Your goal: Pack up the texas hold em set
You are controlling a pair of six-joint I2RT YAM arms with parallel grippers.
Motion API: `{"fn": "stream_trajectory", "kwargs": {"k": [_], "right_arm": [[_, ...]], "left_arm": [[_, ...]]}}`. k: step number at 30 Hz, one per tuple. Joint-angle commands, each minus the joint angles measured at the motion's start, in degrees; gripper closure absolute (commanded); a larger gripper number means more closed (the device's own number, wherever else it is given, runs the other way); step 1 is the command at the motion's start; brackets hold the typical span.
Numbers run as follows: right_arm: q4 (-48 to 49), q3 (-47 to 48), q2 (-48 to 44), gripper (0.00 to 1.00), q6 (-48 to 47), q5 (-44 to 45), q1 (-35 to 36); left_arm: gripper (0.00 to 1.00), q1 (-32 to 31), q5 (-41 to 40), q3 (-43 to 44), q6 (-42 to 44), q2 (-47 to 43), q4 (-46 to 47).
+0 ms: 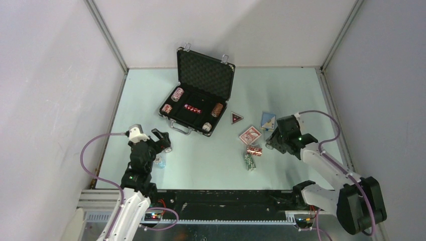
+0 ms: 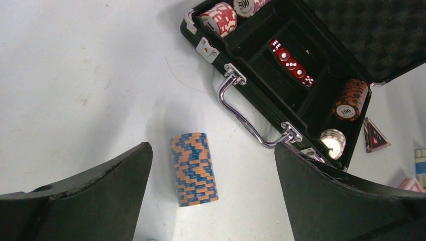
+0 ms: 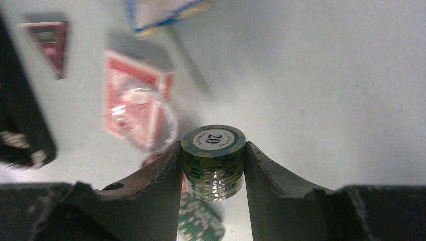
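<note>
Right gripper (image 3: 213,170) pinching green 20s stack (image 3: 213,150), well right of open case (image 1: 205,75); next needs carry over and aligned drop inside. Left gripper (image 2: 213,150) spread over orange-blue stack (image 2: 193,169) on counter (image 1: 211,163).

A pale green tabletop (image 1: 291,85) is enclosed by plain white walls (image 1: 50,75) on the left, far and right sides. Metal posts (image 1: 106,35) stand at the far corners. Faint marks (image 2: 177,80), perhaps scratches, cross its near left part.
</note>
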Motion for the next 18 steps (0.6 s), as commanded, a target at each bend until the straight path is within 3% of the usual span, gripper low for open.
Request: {"fn": "stream_trajectory", "kwargs": {"k": [1,7,10,18], "right_arm": [[-1.4,7.6,-5.0,0.69,-1.0,4.1,3.5],[7.7,11.3,-2.0,0.72,1.1,1.6,6.9],[14.2,13.5,3.0,0.75,3.2,0.4,9.1],[20.0,26.9,19.9,0.73,4.6,0.9,16.5]], "left_arm": [[0.01,-0.1,0.7,0.7,1.0,0.2,2.3],[0.02,-0.1,0.9,0.7,1.1,0.4,2.5],[0.02,-0.1,0.9,0.7,1.0,0.4,2.4],[0.02,-0.1,0.9,0.7,1.0,0.3,2.3]]}}
